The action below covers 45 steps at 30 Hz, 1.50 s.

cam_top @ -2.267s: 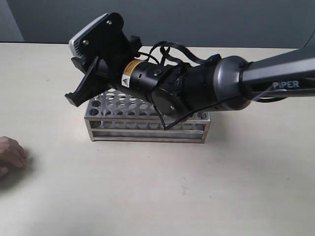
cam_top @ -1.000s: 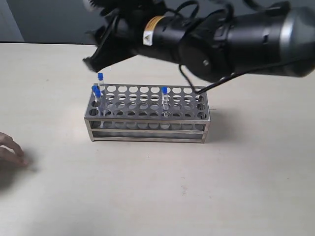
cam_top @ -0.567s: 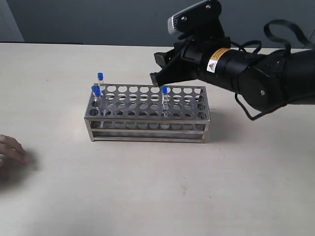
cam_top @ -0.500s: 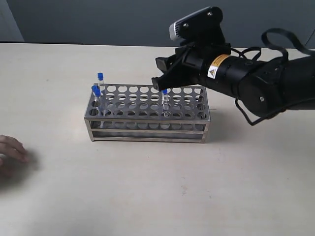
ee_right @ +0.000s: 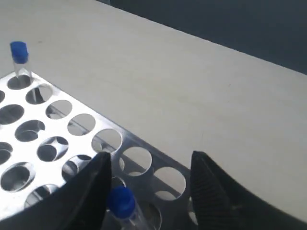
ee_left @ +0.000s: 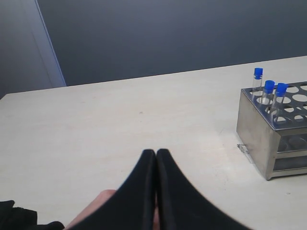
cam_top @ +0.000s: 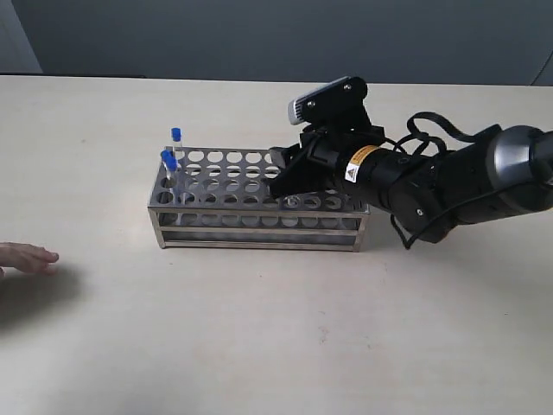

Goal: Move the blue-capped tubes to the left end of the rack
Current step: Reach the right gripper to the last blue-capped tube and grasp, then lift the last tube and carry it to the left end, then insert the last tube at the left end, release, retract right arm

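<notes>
The steel rack (cam_top: pixel 225 217) stands mid-table. Three blue-capped tubes (ee_left: pixel 269 86) sit in holes at its left end; the exterior view shows them as a back one (cam_top: pixel 176 134) and two overlapping front ones (cam_top: pixel 168 160). My right gripper (cam_top: pixel 278 175) is open and low over the rack's middle. In the right wrist view the right gripper (ee_right: pixel 151 165) straddles a fourth blue-capped tube (ee_right: pixel 120 201), which stands close to one finger (ee_right: pixel 93 184); the arm hides this tube in the exterior view. My left gripper (ee_left: pixel 156 153) is shut and empty, well off the rack's left end (ee_left: pixel 261 129).
A person's hand (cam_top: pixel 28 258) rests on the table at the far left and also shows under the left gripper as the same hand (ee_left: pixel 91 213). The right arm's dark body (cam_top: pixel 432 186) lies over the rack's right end. A grey wall (cam_top: pixel 259 35) stands behind the table.
My right arm rose from the rack's left end, swung right and came down over the middle. The middle tube is now hidden behind it in the exterior view. The hand shifted slightly.
</notes>
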Tool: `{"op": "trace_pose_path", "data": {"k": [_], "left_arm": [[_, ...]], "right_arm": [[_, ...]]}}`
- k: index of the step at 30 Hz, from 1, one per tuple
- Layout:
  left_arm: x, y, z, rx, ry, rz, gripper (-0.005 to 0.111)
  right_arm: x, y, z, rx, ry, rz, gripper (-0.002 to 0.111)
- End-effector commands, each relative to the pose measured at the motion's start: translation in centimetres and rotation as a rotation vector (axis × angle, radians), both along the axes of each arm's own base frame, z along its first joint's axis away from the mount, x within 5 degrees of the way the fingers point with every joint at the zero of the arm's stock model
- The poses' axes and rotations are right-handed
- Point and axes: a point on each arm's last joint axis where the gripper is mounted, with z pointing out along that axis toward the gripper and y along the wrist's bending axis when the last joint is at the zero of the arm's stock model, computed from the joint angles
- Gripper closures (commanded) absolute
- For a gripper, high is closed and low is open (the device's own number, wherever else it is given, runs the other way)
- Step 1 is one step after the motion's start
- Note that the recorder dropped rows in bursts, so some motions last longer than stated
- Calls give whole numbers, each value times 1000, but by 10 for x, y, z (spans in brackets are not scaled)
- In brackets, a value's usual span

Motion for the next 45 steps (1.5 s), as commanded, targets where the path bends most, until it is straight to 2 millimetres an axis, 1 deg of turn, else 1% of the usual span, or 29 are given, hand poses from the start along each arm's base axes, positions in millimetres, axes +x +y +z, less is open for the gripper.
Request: {"op": "trace_pose_path", "data": {"k": [1, 3, 5, 6, 7, 9, 12, 15, 20, 22, 26, 29, 31, 34, 38, 42, 45], "left_arm": [[0, 0, 2, -6, -8, -6, 106], [0, 0, 2, -6, -8, -6, 106], [0, 0, 2, -6, -8, -6, 106], [0, 0, 2, -6, -8, -6, 106], [0, 0, 2, -6, -8, -6, 106], [0, 0, 2, -6, -8, -6, 106], [0, 0, 2, -6, -8, -6, 106], [0, 0, 2, -6, -8, -6, 106], [0, 0, 2, -6, -8, -6, 106], [0, 0, 2, -6, -8, -6, 106], [0, 0, 2, -6, -8, -6, 106], [0, 0, 2, -6, -8, -6, 106], [0, 0, 2, -6, -8, -6, 106], [0, 0, 2, -6, -8, -6, 106], [0, 0, 2, -6, -8, -6, 106], [0, 0, 2, -6, -8, -6, 106], [0, 0, 2, -6, -8, -6, 106]], "right_arm": [[2, -1, -14, -11, 21, -7, 59], [2, -1, -17, -16, 27, -7, 59], [2, -1, -17, -16, 27, -7, 67], [2, -1, -17, -16, 27, -7, 74], [2, -1, -17, -16, 27, -7, 88], [2, -1, -16, -15, 26, -7, 108], [2, 0, -13, -5, 13, -4, 107], [1, -1, 1, 9, -13, 4, 107], [-3, 0, 43, 50, -117, 50, 107], [-4, 4, 63, 68, -157, 67, 107], [-9, 23, 90, 84, -222, 137, 107], [-17, 45, 101, 104, -243, 190, 107], [-24, 57, 105, 119, -251, 224, 107], [-36, 75, 103, 136, -228, 268, 107], [-54, 95, 89, 118, -195, 333, 107], [-65, 107, 73, 95, -167, 374, 107], [-69, 112, 61, 77, -149, 391, 107]]}}
